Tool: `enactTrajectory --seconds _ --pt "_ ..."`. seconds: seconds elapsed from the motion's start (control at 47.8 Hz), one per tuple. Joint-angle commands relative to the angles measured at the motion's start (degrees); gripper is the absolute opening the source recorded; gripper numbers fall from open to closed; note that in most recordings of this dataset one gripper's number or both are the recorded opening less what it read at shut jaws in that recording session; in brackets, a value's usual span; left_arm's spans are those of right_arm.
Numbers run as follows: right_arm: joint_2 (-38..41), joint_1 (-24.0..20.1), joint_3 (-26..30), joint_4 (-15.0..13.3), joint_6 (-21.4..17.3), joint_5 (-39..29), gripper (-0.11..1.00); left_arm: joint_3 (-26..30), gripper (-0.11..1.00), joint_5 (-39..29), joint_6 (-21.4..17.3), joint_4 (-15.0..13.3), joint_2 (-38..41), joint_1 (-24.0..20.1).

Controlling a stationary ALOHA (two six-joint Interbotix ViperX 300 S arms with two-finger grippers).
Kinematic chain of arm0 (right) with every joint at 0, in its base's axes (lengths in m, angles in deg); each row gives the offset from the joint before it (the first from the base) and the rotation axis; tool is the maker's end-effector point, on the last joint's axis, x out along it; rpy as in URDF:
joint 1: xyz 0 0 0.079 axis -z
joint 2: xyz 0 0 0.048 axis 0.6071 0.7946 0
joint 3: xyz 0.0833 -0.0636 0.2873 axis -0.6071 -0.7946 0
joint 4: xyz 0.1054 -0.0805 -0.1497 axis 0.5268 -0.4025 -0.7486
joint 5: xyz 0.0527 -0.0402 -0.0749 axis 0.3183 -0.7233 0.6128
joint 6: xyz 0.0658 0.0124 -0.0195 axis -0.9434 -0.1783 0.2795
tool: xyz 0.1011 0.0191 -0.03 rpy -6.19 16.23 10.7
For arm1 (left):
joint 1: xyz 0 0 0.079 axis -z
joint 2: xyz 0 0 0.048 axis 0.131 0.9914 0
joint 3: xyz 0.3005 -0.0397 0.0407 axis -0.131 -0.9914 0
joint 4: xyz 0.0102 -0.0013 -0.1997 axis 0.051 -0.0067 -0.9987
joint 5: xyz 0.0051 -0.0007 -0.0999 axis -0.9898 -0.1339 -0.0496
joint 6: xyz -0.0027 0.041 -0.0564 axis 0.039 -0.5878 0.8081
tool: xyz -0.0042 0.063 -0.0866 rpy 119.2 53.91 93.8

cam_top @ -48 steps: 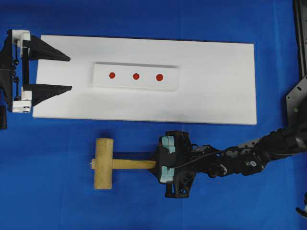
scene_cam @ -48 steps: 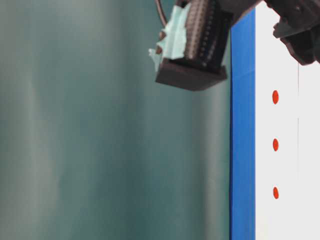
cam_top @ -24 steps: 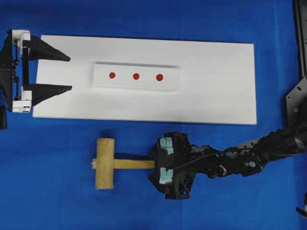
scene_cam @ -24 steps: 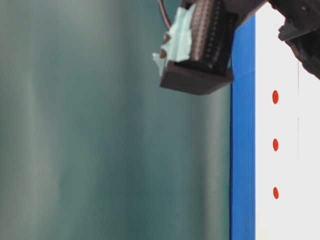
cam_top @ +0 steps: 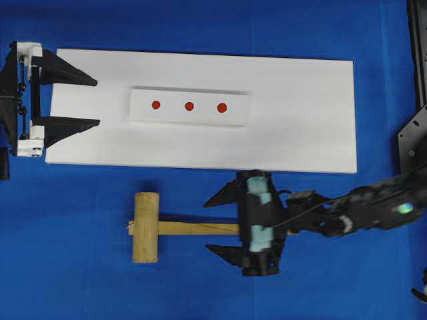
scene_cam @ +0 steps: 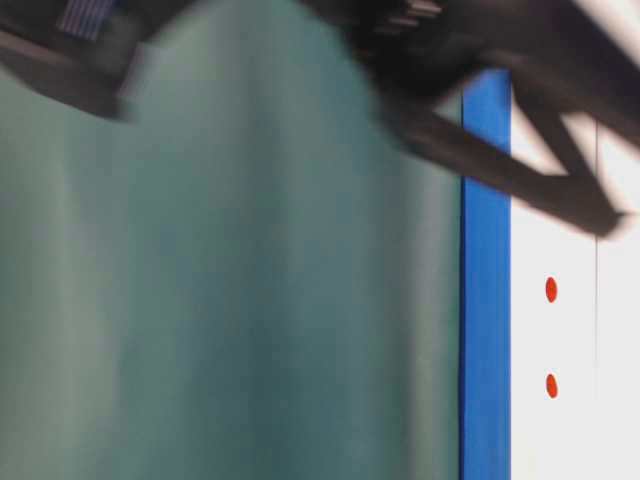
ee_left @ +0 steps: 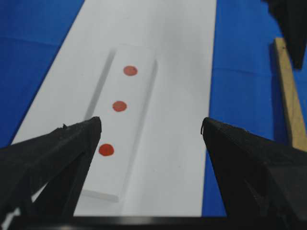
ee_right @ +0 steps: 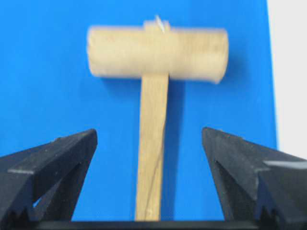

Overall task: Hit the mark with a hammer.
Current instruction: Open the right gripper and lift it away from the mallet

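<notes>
The hammer lies flat on the blue cloth, head to the left and handle pointing right. My right gripper is open, one finger on each side of the handle, not touching it. The right wrist view shows the head, the handle and the open gripper. The mark is the rightmost of three red dots on the raised white strip. My left gripper is open and empty over the board's left end. In its wrist view the mark is the farthest dot.
The strip sits on a long white board on the blue cloth. The hammer handle shows at the right of the left wrist view. In the table-level view a blurred dark finger crosses the top and hides one dot.
My right gripper has risen and opened, so its fingers now straddle the handle. The hammer and the left gripper have not moved.
</notes>
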Motion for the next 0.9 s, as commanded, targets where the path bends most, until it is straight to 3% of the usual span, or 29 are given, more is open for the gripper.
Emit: enactTrajectory --seconds 0.0,0.146,0.335,0.648,0.878 --pt "-4.4 -0.1 -0.2 -0.2 0.8 0.1 0.84 0.5 0.83 -0.3 0.3 -0.1 0.1 -0.2" --pt "-6.8 0.8 -1.6 -0.1 1.2 0.4 0.84 0.5 0.83 -1.8 1.1 -0.1 0.1 -0.2" --pt "-11.0 5.0 -4.4 -0.4 2.9 0.0 0.84 0.5 0.83 -3.7 1.2 -0.1 0.0 -0.2" --pt "-26.5 15.3 -12.3 -0.3 10.9 -3.3 0.84 0.0 0.83 -3.6 0.4 0.0 -2.2 1.2" --pt "-40.0 17.2 -19.6 -0.3 12.9 -3.9 0.84 -1.4 0.83 -3.7 0.1 0.2 -7.1 2.2"
